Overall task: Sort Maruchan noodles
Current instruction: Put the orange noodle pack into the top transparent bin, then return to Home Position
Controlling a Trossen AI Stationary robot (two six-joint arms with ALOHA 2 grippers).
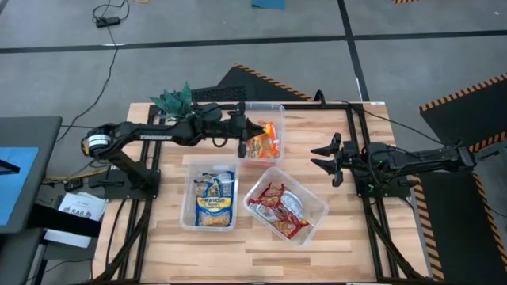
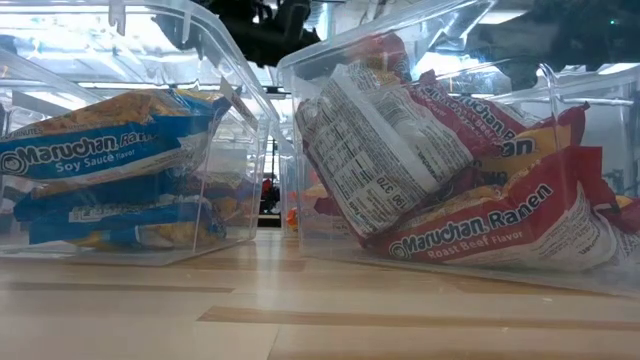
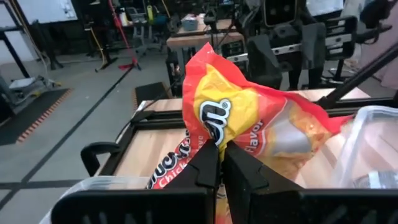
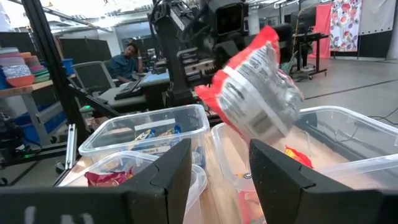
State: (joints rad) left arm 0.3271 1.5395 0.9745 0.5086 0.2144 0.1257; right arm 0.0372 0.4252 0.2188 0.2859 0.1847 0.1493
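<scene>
My left gripper (image 1: 242,131) reaches in from the table's left over the far clear bin (image 1: 273,109) and is shut on an orange-yellow Maruchan noodle packet (image 3: 249,112). That packet also shows in the air in the right wrist view (image 4: 258,99). The far bin holds more orange packets (image 1: 271,131). Blue-white packets (image 1: 212,199) lie in the near left bin, red packets (image 1: 279,207) in the near right bin. My right gripper (image 1: 326,158) waits open at the table's right side, with nothing between its fingers. My left gripper pinches the orange-yellow packet between its two fingers at one edge of the wrapper (image 3: 214,138). The fingers come in level from the table's left. The packet sticks out beyond them, tilted, lifted clear above the far bin.
A small green plant (image 1: 176,99) stands at the table's far left corner, behind my left arm. The three clear bins fill the table's middle, and bare wood (image 1: 261,253) runs along the near edge. A person sits in the room beyond the table (image 4: 127,59).
</scene>
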